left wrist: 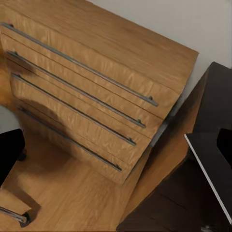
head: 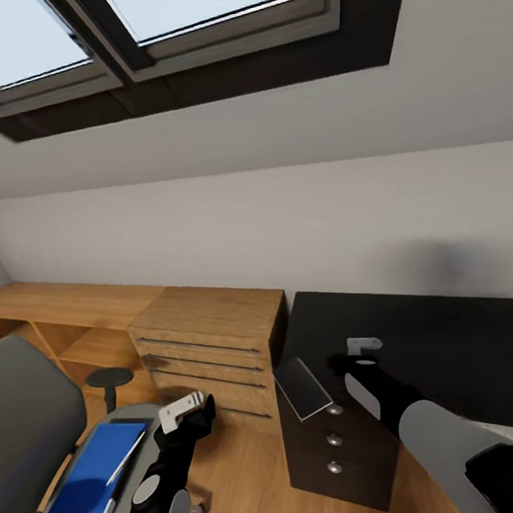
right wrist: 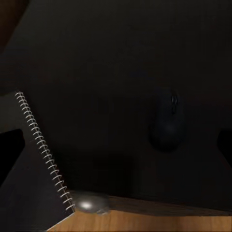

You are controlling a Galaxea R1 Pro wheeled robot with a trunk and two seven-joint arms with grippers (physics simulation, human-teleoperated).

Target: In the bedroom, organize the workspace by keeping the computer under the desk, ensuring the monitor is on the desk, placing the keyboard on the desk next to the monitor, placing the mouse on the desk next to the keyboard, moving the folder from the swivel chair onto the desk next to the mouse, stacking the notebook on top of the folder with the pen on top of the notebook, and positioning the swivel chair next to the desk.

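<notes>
The swivel chair stands at the left with the blue folder flat on its seat. A thin pale stick, seemingly the pen, lies on the folder. My left gripper hovers just right of the chair, its fingers wide apart and empty. The grey spiral notebook rests on the black desk. My right gripper hangs open over the desk's near corner, above the black mouse. Computer, monitor and keyboard are out of view.
A light-wood drawer chest stands between the chair and the black desk, with a low wooden bench along the wall at the left. Sloped ceiling and a skylight hang overhead. Oak floor lies open between chair and desk.
</notes>
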